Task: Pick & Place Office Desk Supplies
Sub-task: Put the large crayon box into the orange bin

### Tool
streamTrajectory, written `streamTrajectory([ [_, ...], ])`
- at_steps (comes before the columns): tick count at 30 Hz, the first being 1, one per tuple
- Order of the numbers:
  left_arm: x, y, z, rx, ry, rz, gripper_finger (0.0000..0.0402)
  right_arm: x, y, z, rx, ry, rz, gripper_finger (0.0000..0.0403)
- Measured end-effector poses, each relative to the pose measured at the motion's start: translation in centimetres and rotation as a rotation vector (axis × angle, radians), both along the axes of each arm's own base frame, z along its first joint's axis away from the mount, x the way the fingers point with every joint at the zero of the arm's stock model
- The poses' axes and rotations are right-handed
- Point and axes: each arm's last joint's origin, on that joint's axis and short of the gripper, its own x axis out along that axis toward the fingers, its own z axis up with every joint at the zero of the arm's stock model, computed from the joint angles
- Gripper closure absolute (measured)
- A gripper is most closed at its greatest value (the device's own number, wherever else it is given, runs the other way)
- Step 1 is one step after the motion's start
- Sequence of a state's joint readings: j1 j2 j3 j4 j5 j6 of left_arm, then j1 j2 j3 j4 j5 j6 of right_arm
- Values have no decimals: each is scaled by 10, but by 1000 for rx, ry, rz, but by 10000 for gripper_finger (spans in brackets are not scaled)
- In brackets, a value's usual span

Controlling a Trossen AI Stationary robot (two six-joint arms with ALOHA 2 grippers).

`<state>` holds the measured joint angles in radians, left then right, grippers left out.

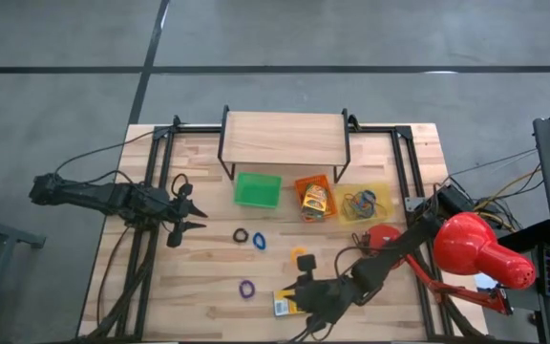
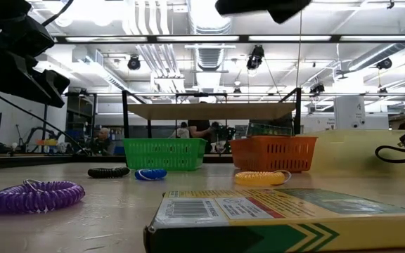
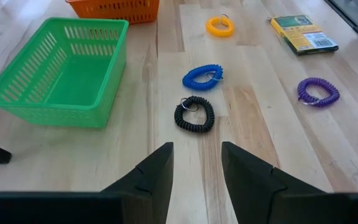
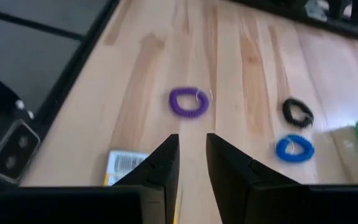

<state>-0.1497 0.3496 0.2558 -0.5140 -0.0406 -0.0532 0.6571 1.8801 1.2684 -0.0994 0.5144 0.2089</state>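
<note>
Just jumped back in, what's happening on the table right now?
The right gripper is low near the table's front edge, above the printed box, fingers narrowly apart and holding nothing visible. The left gripper hovers open, pointing toward the black coil and blue coil. A purple coil and yellow coil lie loose; the green tray looks empty.

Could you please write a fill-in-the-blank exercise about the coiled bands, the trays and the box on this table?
1. The black band lies right beside the ____ band.
2. The green tray is ____ inside.
3. The box on the table lies closest to the ____ tool.
4. The yellow band lies on the ____.

Missing words: blue; empty; right; table
</note>
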Motion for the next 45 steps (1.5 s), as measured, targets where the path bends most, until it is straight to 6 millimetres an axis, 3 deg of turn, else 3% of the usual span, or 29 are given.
streamTrajectory([
  [8, 0, 0, 0, 0, 0, 0, 259, -5, -3, -7, 20, 54, -44, 328],
  [45, 0, 0, 0, 0, 0, 0, 259, -5, -3, -7, 24, 52, -45, 330],
])
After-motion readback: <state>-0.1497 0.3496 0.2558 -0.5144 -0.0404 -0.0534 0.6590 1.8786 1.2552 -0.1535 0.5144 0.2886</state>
